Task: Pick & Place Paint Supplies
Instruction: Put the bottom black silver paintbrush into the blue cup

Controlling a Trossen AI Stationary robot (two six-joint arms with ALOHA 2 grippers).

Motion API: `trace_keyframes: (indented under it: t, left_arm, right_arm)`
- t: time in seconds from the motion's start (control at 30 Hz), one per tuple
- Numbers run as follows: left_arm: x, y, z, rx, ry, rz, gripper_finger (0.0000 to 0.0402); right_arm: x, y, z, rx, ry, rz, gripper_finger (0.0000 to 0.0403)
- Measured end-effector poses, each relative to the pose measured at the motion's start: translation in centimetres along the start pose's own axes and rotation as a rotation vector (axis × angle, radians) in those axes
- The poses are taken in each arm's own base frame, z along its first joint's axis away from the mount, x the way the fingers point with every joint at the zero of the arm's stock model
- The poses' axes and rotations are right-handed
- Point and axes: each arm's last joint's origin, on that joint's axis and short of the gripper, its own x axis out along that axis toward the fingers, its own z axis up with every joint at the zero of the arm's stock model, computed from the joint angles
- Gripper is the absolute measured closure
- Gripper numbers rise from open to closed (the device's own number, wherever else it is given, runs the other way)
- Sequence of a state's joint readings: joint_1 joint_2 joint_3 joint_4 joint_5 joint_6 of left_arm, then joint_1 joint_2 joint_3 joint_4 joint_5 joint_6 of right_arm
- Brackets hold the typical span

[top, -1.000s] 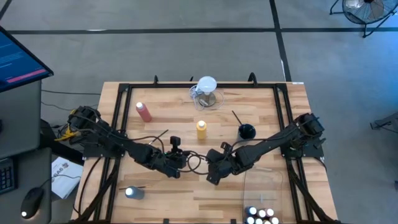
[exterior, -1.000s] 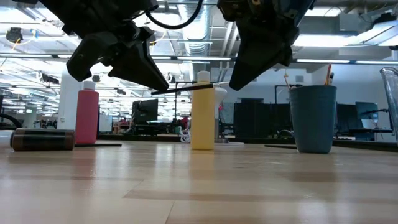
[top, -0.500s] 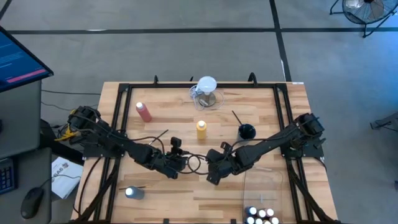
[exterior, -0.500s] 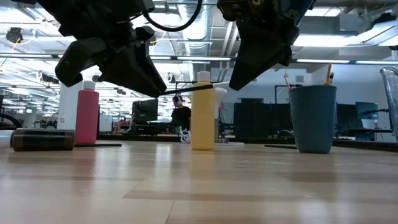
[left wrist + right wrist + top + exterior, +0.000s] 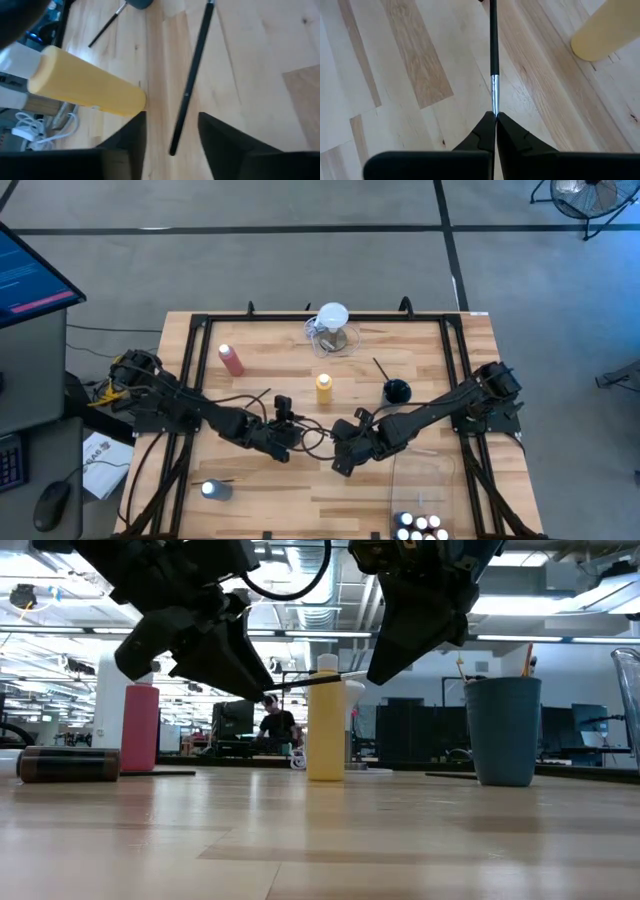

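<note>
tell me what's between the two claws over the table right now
A thin dark paintbrush spans the gap. The right claw is shut on its metal end; the left claw stands open around the other end. The low view and both wrist views show it.

We take twelve o'clock as the far edge of the table (image 5: 420,380) in the high view. The lamp (image 5: 331,330) stands at twelve. A squeeze bottle (image 5: 231,359) stands at ten, a second squeeze bottle (image 5: 324,388) just above centre, the cup (image 5: 397,391) at two. A paintbrush (image 5: 318,442) spans between the left gripper (image 5: 291,434) and right gripper (image 5: 338,467), just below centre. Small paint bottles (image 5: 418,527) cluster at five; a lying container (image 5: 215,490) sits at seven.
</note>
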State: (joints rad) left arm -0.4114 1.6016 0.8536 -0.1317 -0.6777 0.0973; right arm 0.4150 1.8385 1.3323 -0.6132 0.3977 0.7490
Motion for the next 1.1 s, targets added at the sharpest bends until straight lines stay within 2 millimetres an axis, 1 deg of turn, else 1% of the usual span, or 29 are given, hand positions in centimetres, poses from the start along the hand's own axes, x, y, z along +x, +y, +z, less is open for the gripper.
trace_keyframes:
  t: [0.13,0.23,0.27,0.4,0.47,0.53,0.63,0.8,0.93,1.03,1.1]
  left_arm:
    - [0.1,0.0,-0.1,-0.046,0.006,-0.019,0.0324]
    - [0.5,0.2,-0.8,-0.074,0.029,-0.039,0.0382]
    - [0.7,0.3,-1.0,-0.087,0.036,-0.052,0.0390]
    - [0.9,0.3,-1.4,-0.146,0.052,-0.063,0.0398]
    - [0.7,0.1,-1.4,-0.173,0.048,-0.065,0.0399]
    - [0.6,-0.1,-1.2,-0.200,0.036,-0.069,0.0400]
    - [0.2,-0.5,-0.9,-0.250,0.002,-0.077,0.0401]
    - [-0.6,-1.3,-0.4,-0.300,-0.042,-0.093,0.0401]
    - [-1.9,-1.8,0.4,-0.336,-0.114,-0.119,0.0401]
    - [-3.2,-1.9,1.3,-0.374,-0.200,-0.150,0.0401]
    - [-4.3,-1.9,2.3,-0.409,-0.298,-0.173,0.0401]
  right_arm:
    - [0.1,-0.1,0.1,0.004,0.000,-0.003,0.0403]
    - [0.1,-0.1,0.1,0.003,-0.003,-0.004,0.0403]
    - [0.1,-0.1,0.2,-0.001,-0.007,-0.006,0.0403]
    - [0.0,-0.1,0.4,-0.035,-0.023,0.005,0.0403]
    - [-0.4,0.0,0.7,-0.088,-0.042,0.022,0.0403]
    - [-1.2,0.2,1.0,-0.139,-0.060,0.040,0.0402]
    - [-3.4,0.7,2.1,-0.190,-0.123,0.088,0.0394]
    - [-8.6,0.9,3.5,-0.254,-0.265,0.147,0.0370]
    - [-12.6,0.3,3.6,-0.271,-0.362,0.181,0.0337]
    - [-15.0,-0.1,3.1,-0.269,-0.426,0.163,0.0307]
    - [-16.3,0.0,2.6,-0.274,-0.470,0.165,0.0283]
